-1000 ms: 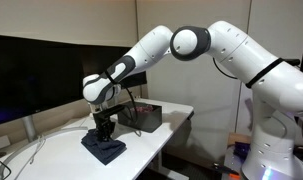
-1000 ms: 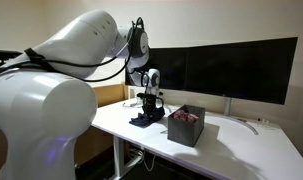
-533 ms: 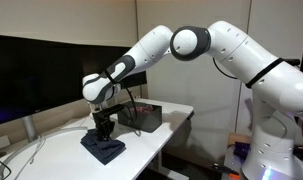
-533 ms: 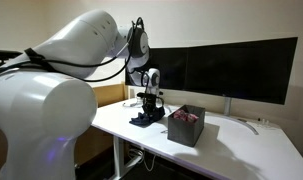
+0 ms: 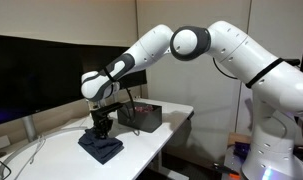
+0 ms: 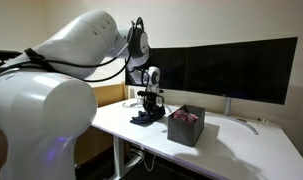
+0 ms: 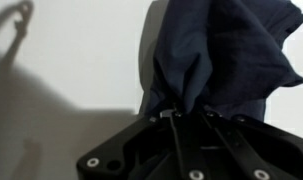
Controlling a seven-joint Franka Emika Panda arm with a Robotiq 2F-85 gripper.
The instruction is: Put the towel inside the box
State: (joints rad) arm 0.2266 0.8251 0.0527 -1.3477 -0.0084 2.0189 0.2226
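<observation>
You had the hand (image 7: 181, 112) clamped on a pinched ridge of the towel (image 7: 226, 50), presumably to lift it whole; the box (image 5: 142, 116) stood near, centre-frame.

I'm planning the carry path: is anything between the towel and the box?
Nothing visible does. The gripper is shut on the towel, and in both exterior views only bare table lies between it and the box. The box's own near wall is all the towel must clear.
</observation>
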